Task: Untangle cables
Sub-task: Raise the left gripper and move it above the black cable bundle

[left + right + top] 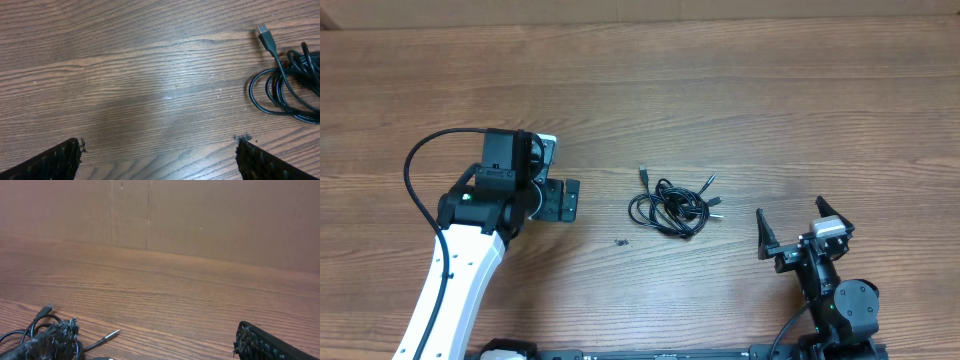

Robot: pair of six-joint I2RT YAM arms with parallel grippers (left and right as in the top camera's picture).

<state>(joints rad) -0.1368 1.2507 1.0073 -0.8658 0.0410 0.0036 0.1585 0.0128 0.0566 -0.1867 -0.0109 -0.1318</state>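
Right around the middle of the bench (740,100) sits the bundle of cables (672,207). They're thin black cords looped over each other in one small messy pile, lying flat on the wood. A USB-style plug (265,34) pokes out on the far side, and a couple of plug ends (713,201) stick out to the right. The right wrist cam catches a slim silver-tipped plug (107,336) lying on the wood just beside the loops.

Left hand (572,200) hangs to the left of the pile, near it but not touching. Its own cam shows the fingers (55,160) spread wide with only bare wood between them, and the cables are off at the right edge of that view.

Right hand (798,226) is off to the right and closer to the robot's side, apart from the cords. It's spread wide too and isn't pinching anything. In its cam the loops peek out from behind the left fingertip (55,340).

Tiny dark speck (620,241) on the wood near the pile, on the left hand's side. Can't tell what it is. A brown cardboard-looking wall (210,215) runs along the far side.
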